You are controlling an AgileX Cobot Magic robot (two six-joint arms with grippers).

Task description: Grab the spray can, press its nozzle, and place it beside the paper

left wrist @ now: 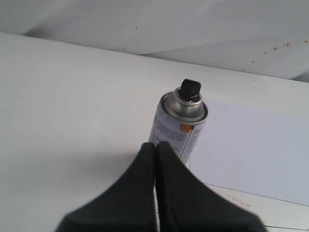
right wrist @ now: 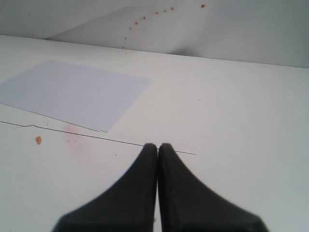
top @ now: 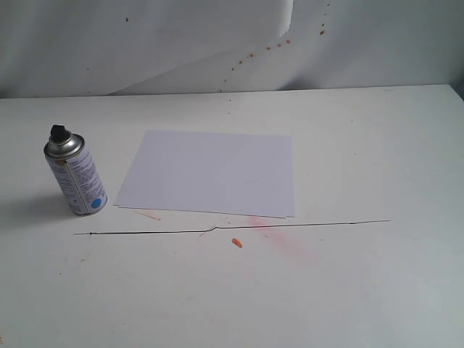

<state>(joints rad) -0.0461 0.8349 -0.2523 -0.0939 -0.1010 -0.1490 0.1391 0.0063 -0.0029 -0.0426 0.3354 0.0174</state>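
The silver spray can [top: 75, 174] stands upright on the white table, left of the paper [top: 210, 172], with its black nozzle [top: 58, 133] on top. Neither gripper shows in the exterior view. In the left wrist view the can [left wrist: 177, 126] and its nozzle [left wrist: 190, 89] stand just beyond my left gripper [left wrist: 156, 145], whose black fingers are shut with nothing between them. The paper [left wrist: 251, 150] lies to the right of the can there. My right gripper [right wrist: 157, 146] is shut and empty over bare table, with the paper [right wrist: 72, 92] off to one side of it.
A thin black line [top: 232, 228] runs across the table in front of the paper. A small orange scrap [top: 236, 242] and a pink smear [top: 286, 243] lie near it. Orange specks dot the white backdrop [top: 268, 48].
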